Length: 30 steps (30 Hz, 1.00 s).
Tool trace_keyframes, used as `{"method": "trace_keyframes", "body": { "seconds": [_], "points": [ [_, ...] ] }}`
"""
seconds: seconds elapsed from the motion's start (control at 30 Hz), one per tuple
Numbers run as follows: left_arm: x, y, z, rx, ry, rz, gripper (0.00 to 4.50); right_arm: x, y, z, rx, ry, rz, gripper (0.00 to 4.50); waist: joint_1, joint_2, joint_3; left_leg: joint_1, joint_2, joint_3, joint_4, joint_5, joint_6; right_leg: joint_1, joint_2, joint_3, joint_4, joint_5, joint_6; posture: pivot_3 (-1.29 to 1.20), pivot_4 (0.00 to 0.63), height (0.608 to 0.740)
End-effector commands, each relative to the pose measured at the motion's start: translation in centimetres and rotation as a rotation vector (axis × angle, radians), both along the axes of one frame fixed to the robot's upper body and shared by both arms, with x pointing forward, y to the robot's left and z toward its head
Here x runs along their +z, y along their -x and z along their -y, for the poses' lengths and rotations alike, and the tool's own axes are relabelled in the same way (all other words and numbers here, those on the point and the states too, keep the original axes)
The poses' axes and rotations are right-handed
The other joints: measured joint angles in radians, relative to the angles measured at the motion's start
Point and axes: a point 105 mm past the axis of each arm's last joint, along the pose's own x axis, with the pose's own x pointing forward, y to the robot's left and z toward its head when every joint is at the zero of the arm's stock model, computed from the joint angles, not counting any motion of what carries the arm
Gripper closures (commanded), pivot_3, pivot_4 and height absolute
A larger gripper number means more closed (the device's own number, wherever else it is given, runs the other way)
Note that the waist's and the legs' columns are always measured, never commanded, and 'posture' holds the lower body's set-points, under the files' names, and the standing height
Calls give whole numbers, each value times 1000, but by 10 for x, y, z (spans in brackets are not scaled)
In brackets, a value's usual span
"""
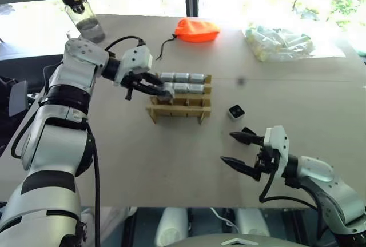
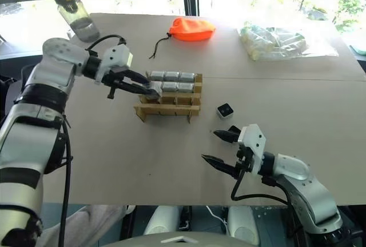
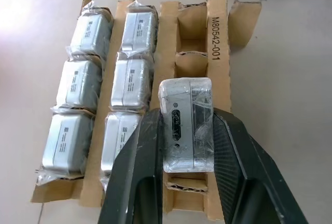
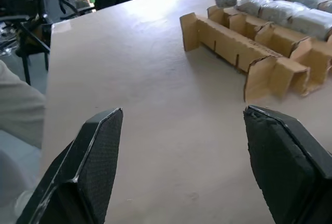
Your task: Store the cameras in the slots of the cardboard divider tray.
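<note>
The left hand (image 3: 179, 146) is clamping a wrapped camera (image 3: 185, 125) by its two flat sides, over the third row of the cardboard divider tray (image 1: 178, 110), which is sitting mid-worktop (image 1: 171, 161) with six cameras filling two rows. The right hand (image 1: 243, 151) is hanging empty, fingers apart, near a loose camera (image 1: 236, 111). These blocks look rigid, light and slippery in film; whether the held one is touching its slot is hard to make out

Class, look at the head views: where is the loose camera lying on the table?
The loose camera lies lens-up on the table, just right of the cardboard divider tray and beyond the open right hand.
</note>
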Motion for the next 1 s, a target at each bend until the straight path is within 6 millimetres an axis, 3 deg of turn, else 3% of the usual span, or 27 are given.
{"method": "trace_keyframes", "body": {
  "seconds": [0.03, 0.37, 0.63, 1.0],
  "points": [
    [3, -2, 0, -11, -28, 5, 3784, 13, 2, 5, -42, -21, 69, 808, -2, 0, 0, 0, 0, 0, 0, 0, 0, 0, 0, 0, 0, 0, 0, 0, 150, 726],
    [2, -8, -2, 2, -110, -6, 3784, 17, -2, 10, -108, -41, 85, 808, 0, -3, -1, 0, 0, -1, 0, 0, 0, 0, 0, 0, 0, 0, 0, 0, 150, 726],
    [15, -9, -9, 27, -99, 20, 3784, 15, -4, 10, -123, -44, 80, 808, 0, -3, -1, 0, 0, -3, 0, 0, 0, 0, 0, 0, 1, 0, 0, 0, 150, 726],
    [11, -5, -13, 34, -113, -13, 3784, 17, -11, 12, -128, -36, 92, 808, -1, -5, 0, -1, 0, -7, 0, 0, 1, 0, 0, -1, 0, 0, 0, 0, 150, 726]
  ]
}}
